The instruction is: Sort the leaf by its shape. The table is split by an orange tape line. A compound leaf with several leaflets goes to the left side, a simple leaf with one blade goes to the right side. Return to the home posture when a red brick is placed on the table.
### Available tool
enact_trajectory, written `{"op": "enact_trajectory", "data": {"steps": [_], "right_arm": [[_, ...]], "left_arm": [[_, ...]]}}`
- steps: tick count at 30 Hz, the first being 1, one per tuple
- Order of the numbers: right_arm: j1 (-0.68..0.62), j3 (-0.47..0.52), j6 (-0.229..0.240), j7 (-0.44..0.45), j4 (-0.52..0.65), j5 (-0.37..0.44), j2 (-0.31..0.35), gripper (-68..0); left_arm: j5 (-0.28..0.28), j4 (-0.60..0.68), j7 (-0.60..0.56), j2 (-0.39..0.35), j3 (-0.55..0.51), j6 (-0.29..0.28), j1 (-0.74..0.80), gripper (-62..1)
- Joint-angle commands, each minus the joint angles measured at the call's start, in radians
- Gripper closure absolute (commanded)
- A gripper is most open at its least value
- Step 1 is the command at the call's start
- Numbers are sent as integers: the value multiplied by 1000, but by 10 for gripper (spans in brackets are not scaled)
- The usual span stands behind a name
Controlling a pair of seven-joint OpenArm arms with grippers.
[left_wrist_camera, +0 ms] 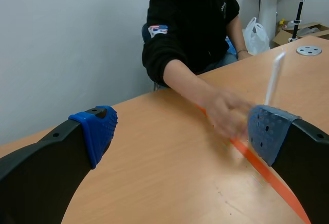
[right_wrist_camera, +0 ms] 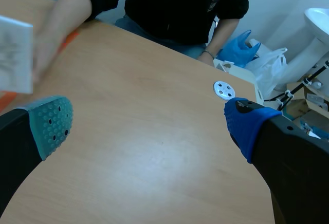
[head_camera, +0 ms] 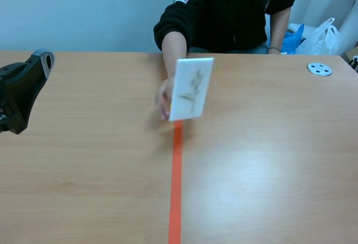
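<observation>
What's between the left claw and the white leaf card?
Scene view: bare wooden tabletop, then the person's hand gripping that white rectangular card.

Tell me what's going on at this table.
A person seated across the table holds a white card with a leaf on it upright in one hand, over the far end of the orange tape line. The leaf is too blurred to judge its shape. The left gripper and right gripper stand open, holding nothing.

Surface (head_camera: 268, 171): wood-grain, smooth, soft sheen. Card (head_camera: 191, 89): white, stiff, matt. Tape (head_camera: 176, 188): matt. Sleeve (head_camera: 173, 23): black cloth. Disc (head_camera: 319, 69): dull metal.
</observation>
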Motion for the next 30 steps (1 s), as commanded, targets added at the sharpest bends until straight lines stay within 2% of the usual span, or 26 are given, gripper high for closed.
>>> {"op": "enact_trajectory", "data": {"steps": [1,25,30], "right_arm": [[9,13,0,11,7,3,13,-604],[10,13,0,10,7,3,14,-604],[19,13,8,-34,5,3,27,-604]], "left_arm": [[-10,13,-20,5,-2,-3,0,-542],[-10,13,-20,5,-2,-3,0,-542],[-10,13,-20,5,-2,-2,0,-542]]}}
